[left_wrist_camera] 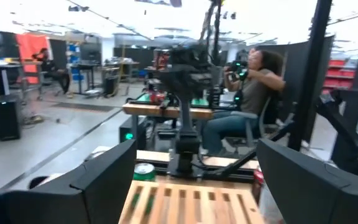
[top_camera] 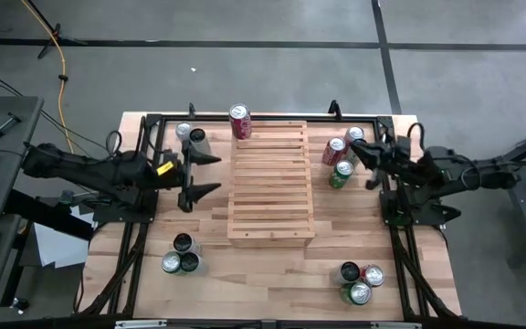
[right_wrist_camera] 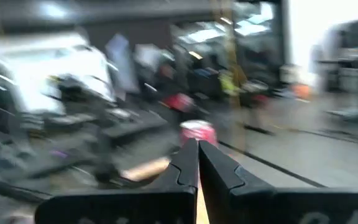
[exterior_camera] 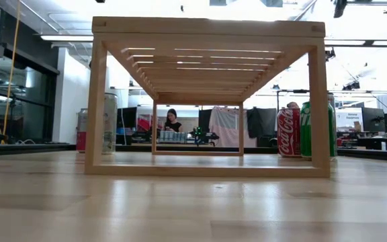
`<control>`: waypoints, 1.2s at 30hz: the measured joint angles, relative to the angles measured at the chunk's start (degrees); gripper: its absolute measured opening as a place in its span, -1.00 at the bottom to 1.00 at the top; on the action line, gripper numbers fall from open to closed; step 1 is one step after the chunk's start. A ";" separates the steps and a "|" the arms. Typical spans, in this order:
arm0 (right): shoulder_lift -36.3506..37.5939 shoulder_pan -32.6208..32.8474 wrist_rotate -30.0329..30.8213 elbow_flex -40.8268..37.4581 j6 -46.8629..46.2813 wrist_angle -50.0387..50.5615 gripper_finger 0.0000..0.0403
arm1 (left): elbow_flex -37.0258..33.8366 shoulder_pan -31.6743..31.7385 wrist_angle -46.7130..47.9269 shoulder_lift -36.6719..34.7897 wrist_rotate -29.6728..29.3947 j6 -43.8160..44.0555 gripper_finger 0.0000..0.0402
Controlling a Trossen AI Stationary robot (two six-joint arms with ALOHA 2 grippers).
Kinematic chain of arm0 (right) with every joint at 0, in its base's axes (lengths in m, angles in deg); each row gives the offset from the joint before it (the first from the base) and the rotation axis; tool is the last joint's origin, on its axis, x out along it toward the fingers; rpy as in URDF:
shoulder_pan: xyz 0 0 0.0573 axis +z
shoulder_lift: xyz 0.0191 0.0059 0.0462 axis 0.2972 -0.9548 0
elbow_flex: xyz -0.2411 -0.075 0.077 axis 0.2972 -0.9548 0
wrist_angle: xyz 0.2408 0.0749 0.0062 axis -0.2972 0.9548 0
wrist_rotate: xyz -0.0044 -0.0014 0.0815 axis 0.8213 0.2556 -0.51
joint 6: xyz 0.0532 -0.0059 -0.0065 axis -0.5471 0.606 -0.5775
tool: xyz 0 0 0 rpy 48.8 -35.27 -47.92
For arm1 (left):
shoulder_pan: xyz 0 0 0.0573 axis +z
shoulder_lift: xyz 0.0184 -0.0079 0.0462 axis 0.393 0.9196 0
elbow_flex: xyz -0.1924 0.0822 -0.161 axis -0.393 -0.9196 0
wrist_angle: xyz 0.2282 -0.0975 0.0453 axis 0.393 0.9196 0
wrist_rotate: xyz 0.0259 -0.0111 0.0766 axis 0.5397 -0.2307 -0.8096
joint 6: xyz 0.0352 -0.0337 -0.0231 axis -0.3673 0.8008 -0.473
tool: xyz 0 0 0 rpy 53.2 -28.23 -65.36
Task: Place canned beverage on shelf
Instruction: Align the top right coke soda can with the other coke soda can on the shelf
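A: Shelf [top_camera: 271, 183] mid-table, slats running crosswise, one red can on top. From the low view, open underneath, nothing between the legs.

B: Noted. Nearest can?

A: Red can [top_camera: 240, 122] upright at the shelf's far-left corner, on the slats, not on the tabletop.

B: Left gripper [top_camera: 204, 174]?

A: Just left of the shelf, fingers spread wide, nothing between them. Pointing toward the rack's left edge. Slats visible past the fingers in the left wrist view.

B: Right gripper [top_camera: 349, 148]?

A: Right of the shelf near the far corner, fingers pressed together, holding nothing. Close beside the red and green cans [top_camera: 338, 163] standing there; contact unclear.

B: Other cans?

A: Silver pair [top_camera: 191, 136] far left, by the left arm. Dark trio [top_camera: 182, 257] near left. Mixed trio [top_camera: 358, 279] near right. All upright, all on the tabletop.

B: Beyond the table?

A: Seated person [left_wrist_camera: 253, 87] in the left wrist view, behind the right arm's base.
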 joint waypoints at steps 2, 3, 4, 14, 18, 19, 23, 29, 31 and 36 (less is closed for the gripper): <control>-5.25 0.00 6.09 6.21 1.73 6.27 -0.99 | -0.47 -1.28 -0.18 0.00 0.00 0.10 0.61; -7.73 0.00 8.84 9.34 2.64 9.84 -0.97 | -0.48 -1.92 0.08 0.01 0.01 0.19 0.61; -10.24 0.00 11.31 12.55 3.52 13.81 -0.95 | -0.48 -2.57 0.19 0.00 0.01 0.51 0.61; -30.62 -9.18 16.17 39.58 -16.61 59.93 -0.19 | -0.48 -8.35 1.82 0.50 -0.02 1.05 0.61; -36.62 -17.56 8.11 45.43 -23.34 72.05 0.16 | -0.48 -9.88 1.94 1.63 -0.02 1.02 0.61; -37.96 -19.68 4.89 46.55 -23.47 73.50 0.22 | -0.48 -9.98 1.63 1.87 -0.02 0.86 0.61; -42.67 -27.24 -6.33 49.43 -23.11 76.08 0.37 | -0.48 -10.11 1.00 1.97 -0.46 0.62 0.61; -49.02 -35.40 -9.76 49.90 -21.98 79.75 0.39 | -0.48 -10.11 1.51 1.95 -0.57 0.64 0.61; -51.26 -36.87 -10.07 49.90 -21.94 80.47 0.39 | -0.48 -10.11 2.36 1.97 -0.55 1.18 0.61; -56.84 -38.54 -12.05 49.88 -21.92 80.73 0.39 | -0.48 -10.09 3.76 1.97 -0.55 2.42 0.61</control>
